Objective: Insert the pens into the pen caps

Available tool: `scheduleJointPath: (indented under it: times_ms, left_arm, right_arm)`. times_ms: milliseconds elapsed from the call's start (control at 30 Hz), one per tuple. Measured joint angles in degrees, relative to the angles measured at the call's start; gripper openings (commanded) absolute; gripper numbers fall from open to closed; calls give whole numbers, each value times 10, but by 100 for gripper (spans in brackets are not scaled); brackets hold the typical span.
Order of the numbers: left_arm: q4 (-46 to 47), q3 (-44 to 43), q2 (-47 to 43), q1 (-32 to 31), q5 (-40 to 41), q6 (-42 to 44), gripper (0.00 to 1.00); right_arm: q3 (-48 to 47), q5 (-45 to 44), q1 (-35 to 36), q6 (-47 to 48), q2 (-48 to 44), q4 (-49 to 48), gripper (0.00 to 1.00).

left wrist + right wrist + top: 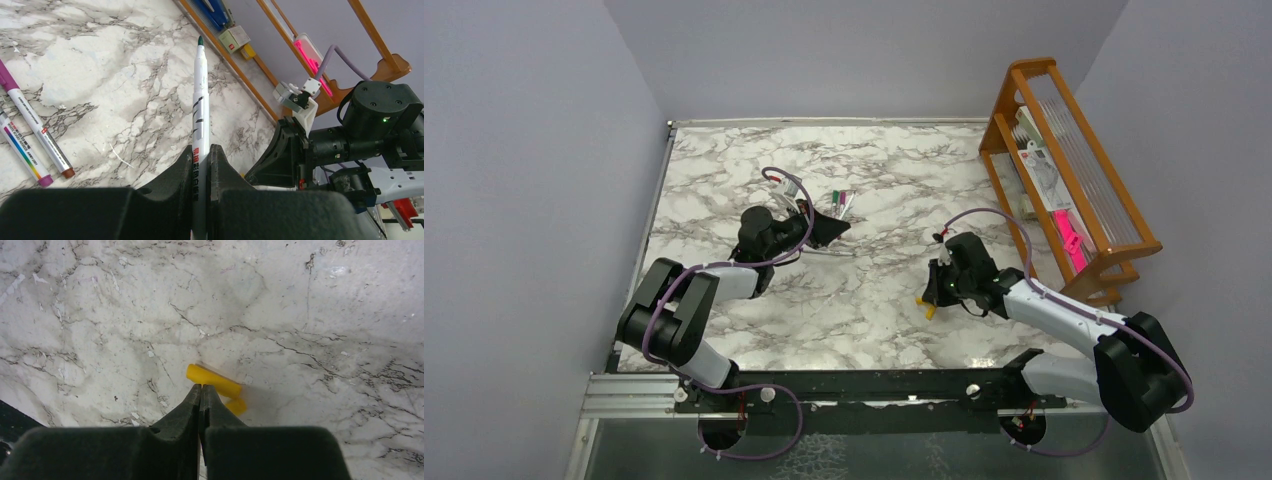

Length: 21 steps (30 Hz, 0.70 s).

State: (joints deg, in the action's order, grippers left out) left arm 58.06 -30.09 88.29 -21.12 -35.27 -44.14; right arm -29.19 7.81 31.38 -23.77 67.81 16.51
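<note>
My left gripper (pixel 201 156) is shut on a white pen (pixel 201 100). The pen's bare green tip points toward the far side of the table. In the top view this gripper (pixel 836 232) hovers left of the table's middle. My right gripper (pixel 201 388) is shut with nothing between its fingers. Its tips touch the near side of a yellow-orange pen cap (pixel 214 381) lying on the marble. A second yellow piece (pixel 236 406) shows beside the right finger. In the top view the right gripper (pixel 934 293) is low over the yellow cap (pixel 926 306).
Two more pens (pixel 840 203) lie just beyond the left gripper. In the left wrist view they are one with a purple cap (pixel 35 125) and one with a rainbow stripe (pixel 22 155). A wooden rack (pixel 1064 180) with stationery stands at the right edge.
</note>
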Motion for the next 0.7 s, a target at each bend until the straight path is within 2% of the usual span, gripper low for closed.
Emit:
scheduleJointPath:
  times_ms: [700]
  left_arm:
    - [0, 0, -2, 0, 0, -1, 0]
  right_arm:
    - [-17, -20, 12, 1, 41, 32, 1]
